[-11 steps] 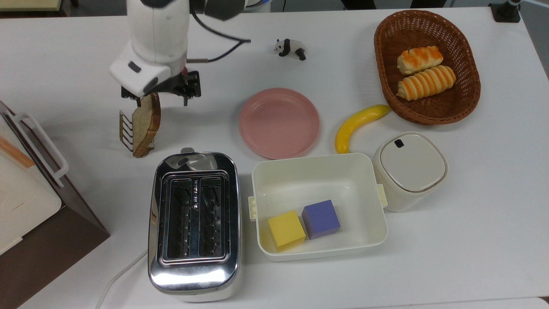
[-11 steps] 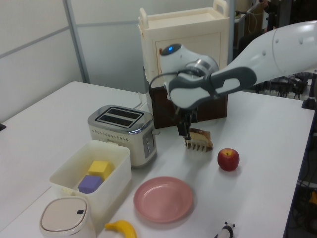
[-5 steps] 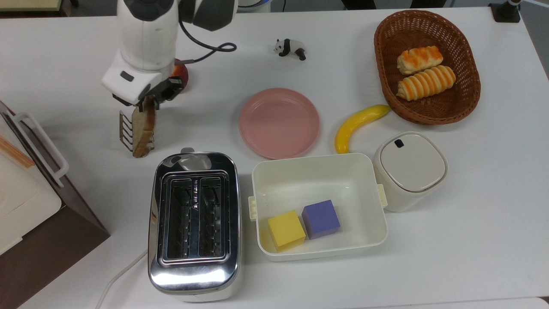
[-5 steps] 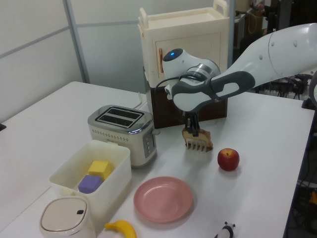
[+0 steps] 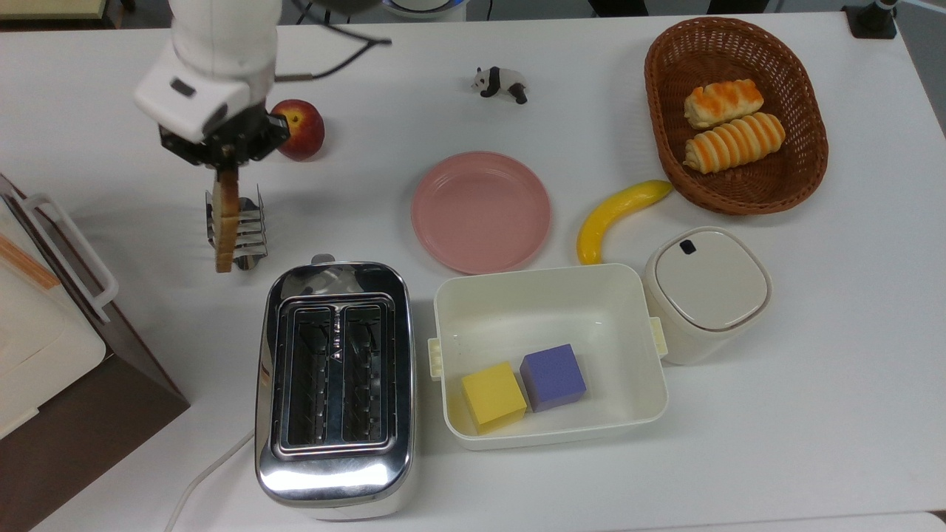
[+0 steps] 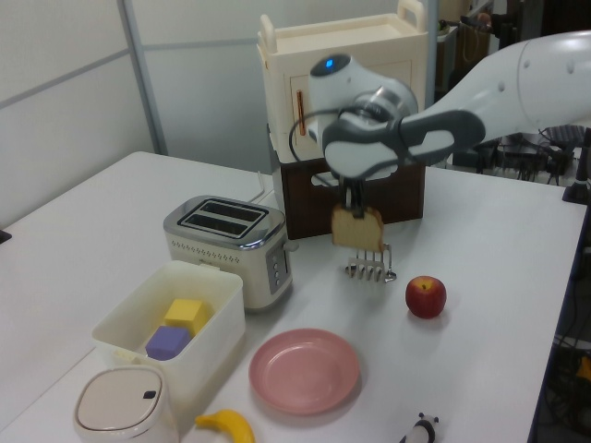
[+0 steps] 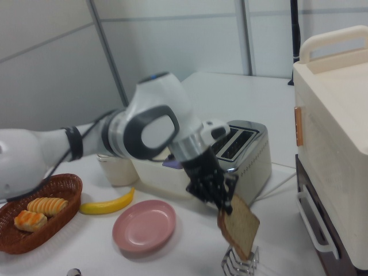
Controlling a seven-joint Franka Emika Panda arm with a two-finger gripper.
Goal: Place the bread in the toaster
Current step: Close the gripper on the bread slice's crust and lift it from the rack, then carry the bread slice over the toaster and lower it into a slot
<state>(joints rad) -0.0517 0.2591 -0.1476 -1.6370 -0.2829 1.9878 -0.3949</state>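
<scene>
Above the wire rack [image 6: 372, 269] we see our pincer [image 6: 355, 209] clamped on the bread [image 6: 357, 229], hanging upright, apart from the toaster [image 6: 228, 247].

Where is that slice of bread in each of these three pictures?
Top view: the bread hangs edge-on from the gripper, upper left, over the rack.
Left view: centre, above the rack.
Right view: lower right, above the rack.
Shared landmark: the toaster.

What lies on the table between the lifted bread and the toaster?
In the top view, bare white table; the bread hangs over the wire rack, beside the toaster.
</scene>
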